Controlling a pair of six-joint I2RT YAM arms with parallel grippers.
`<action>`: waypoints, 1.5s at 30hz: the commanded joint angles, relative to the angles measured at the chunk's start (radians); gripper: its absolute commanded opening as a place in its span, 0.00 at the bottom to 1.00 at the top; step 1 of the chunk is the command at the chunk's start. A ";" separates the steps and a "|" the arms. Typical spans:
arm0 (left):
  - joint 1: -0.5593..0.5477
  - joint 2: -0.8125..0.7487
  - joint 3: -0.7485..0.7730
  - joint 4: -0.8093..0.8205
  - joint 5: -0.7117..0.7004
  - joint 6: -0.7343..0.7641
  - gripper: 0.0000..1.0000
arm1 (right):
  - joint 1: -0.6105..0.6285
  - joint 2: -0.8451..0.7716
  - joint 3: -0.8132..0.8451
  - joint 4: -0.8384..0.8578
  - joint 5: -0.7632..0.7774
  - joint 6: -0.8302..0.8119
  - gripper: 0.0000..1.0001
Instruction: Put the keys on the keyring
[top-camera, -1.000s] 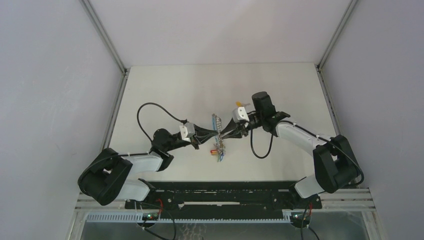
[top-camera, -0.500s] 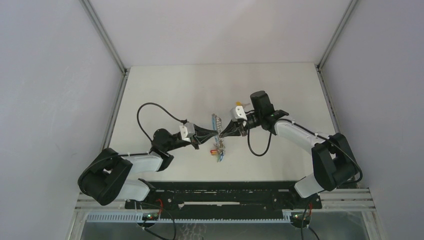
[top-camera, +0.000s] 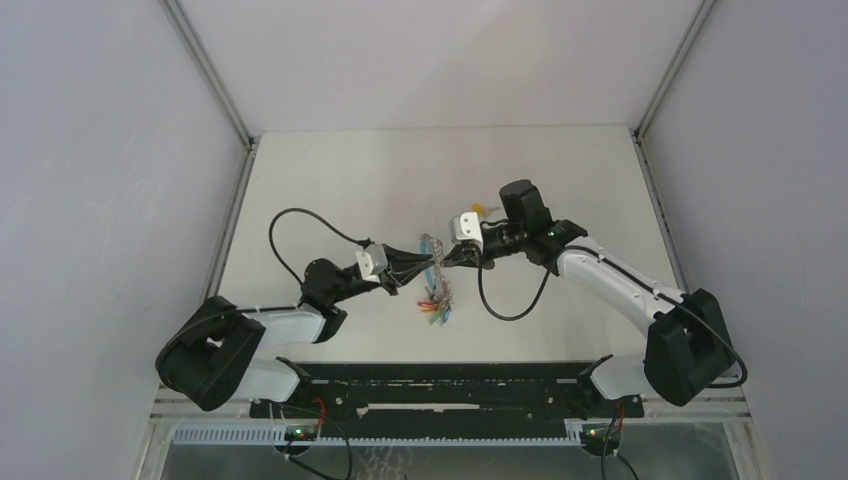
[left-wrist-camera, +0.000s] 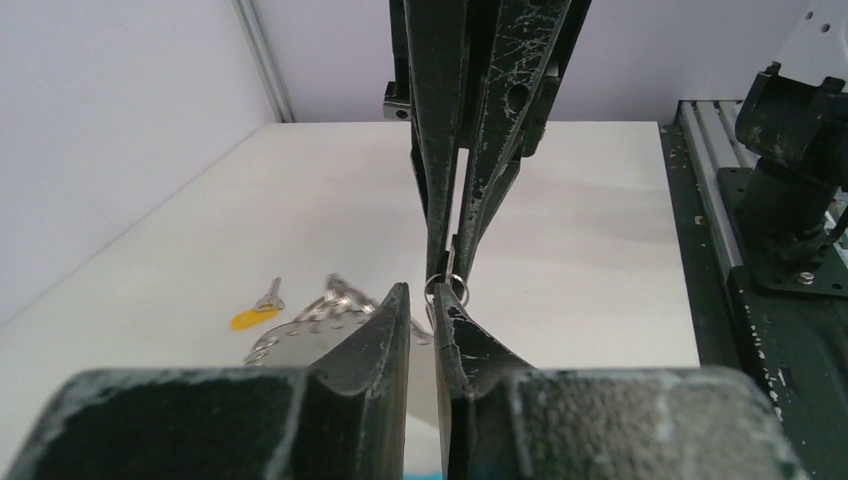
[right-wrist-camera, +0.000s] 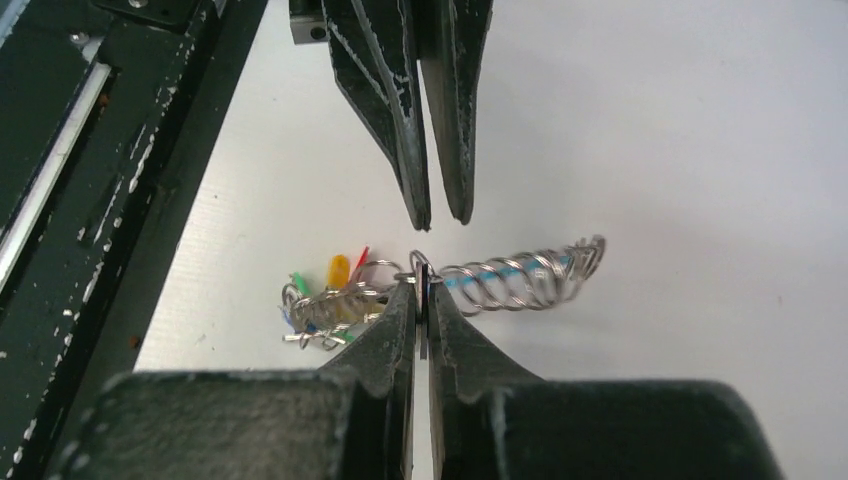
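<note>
The keyring, a bunch of coloured tags (top-camera: 435, 300) with a metal coil and blue band (right-wrist-camera: 520, 275), lies between the two grippers. My right gripper (right-wrist-camera: 421, 290) is shut on a thin dark key piece with a small split ring (right-wrist-camera: 419, 264) at its tip. That ring touches the coil's end; I cannot tell whether it is threaded. My left gripper (left-wrist-camera: 422, 297) faces it tip to tip with its jaws a little apart and nothing visible between them. A yellow-tagged key (top-camera: 481, 208) lies loose behind the right wrist and also shows in the left wrist view (left-wrist-camera: 256, 313).
The black rail with the arm bases (top-camera: 440, 385) runs along the near edge. The metal frame posts (top-camera: 232, 110) and grey walls bound the white table (top-camera: 340, 170) at left, right and back.
My right gripper has turned a little, staying at the left gripper's tips. The tag bunch has spread out and the coil has tilted. The left arm has barely moved.
</note>
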 joint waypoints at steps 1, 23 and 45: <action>0.003 0.006 -0.028 0.077 -0.031 0.037 0.19 | 0.034 -0.042 0.059 -0.050 0.110 -0.008 0.00; -0.051 -0.003 -0.071 0.000 -0.178 -0.004 0.35 | 0.140 -0.052 0.146 -0.139 0.382 -0.019 0.00; -0.136 0.035 -0.043 -0.099 -0.324 0.051 0.35 | 0.203 -0.052 0.145 -0.138 0.440 0.011 0.00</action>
